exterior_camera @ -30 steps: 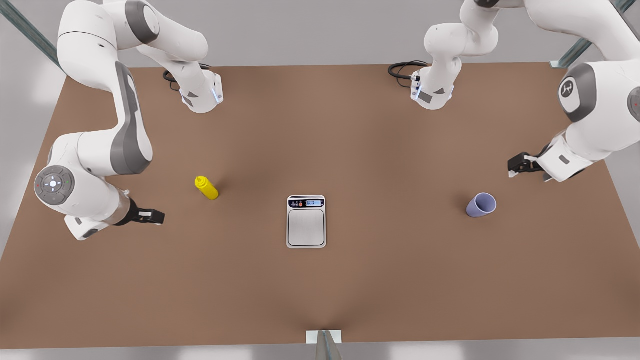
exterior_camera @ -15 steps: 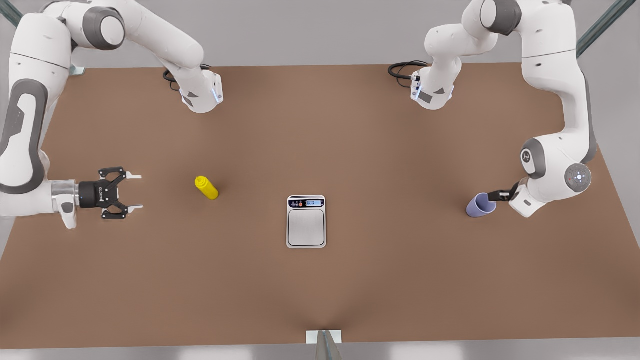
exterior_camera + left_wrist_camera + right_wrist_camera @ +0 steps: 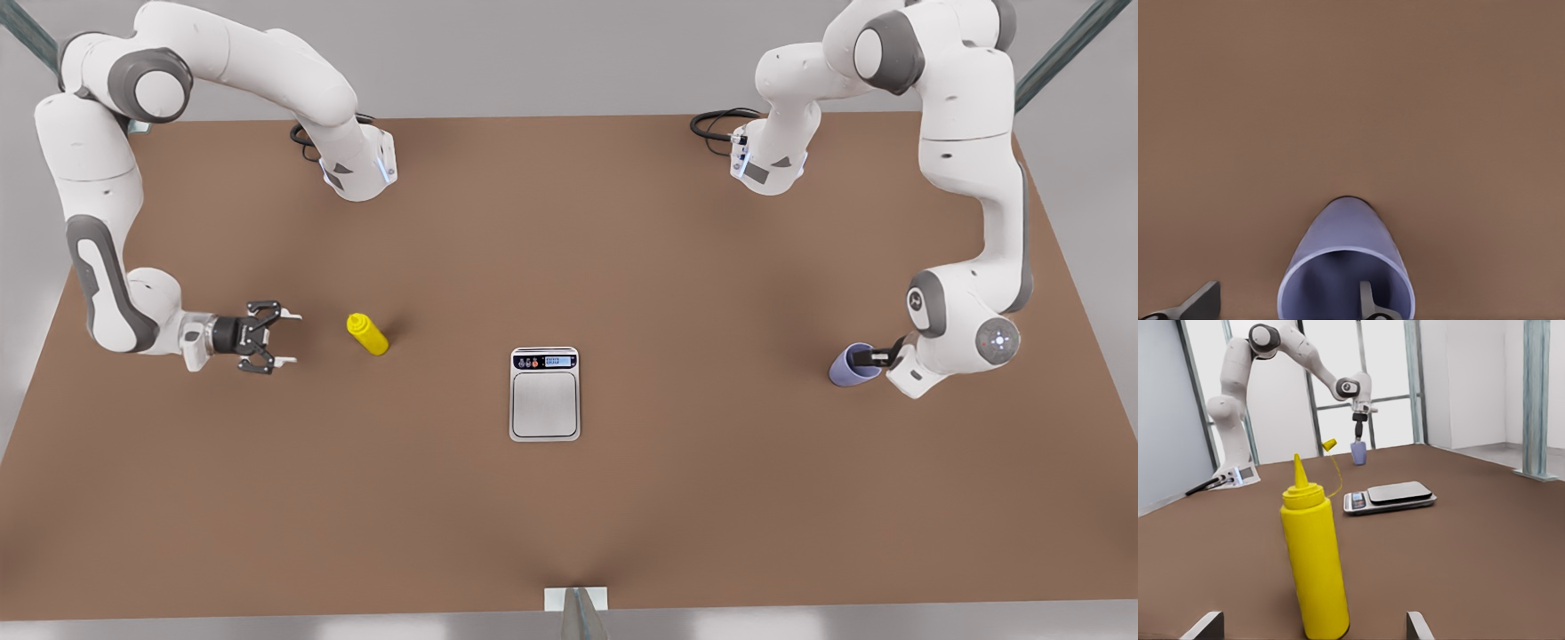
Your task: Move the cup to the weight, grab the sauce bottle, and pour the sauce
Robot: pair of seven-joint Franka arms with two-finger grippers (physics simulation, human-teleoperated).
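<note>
On the brown table [image 3: 622,516], a small bright yellow squeeze bottle with a conical nozzle cap [image 3: 366,334] stands upright, its long axis vertical and the nozzle pointing straight up; it sits toward the edge of the table on the front view's left. The right gripper [image 3: 276,338] lies level just beside the bottle on the side of that edge, its two fingers spread wide and empty, aimed at the bottle. In the right wrist view the bottle [image 3: 1313,562] rises between the two spread fingertips [image 3: 1205,625], not touched by either.

Near the middle of the table lies the flat rectangular silver kitchen scale with a steel plate and black panel [image 3: 544,394], its long axis running toward the near and far edges, the display end toward the far edge. Its plate is bare.

Toward the table's opposite edge, on the front view's right, stands the small lavender-purple tapered plastic tumbler [image 3: 852,365], upright with its mouth up and well apart from the scale. The left gripper [image 3: 873,357] reaches down at its rim. In the left wrist view one finger [image 3: 1367,300] is inside the cup [image 3: 1343,250] and the other [image 3: 1201,303] stands outside, clear of the wall, so the fingers are parted astride the wall without a grip.
</note>
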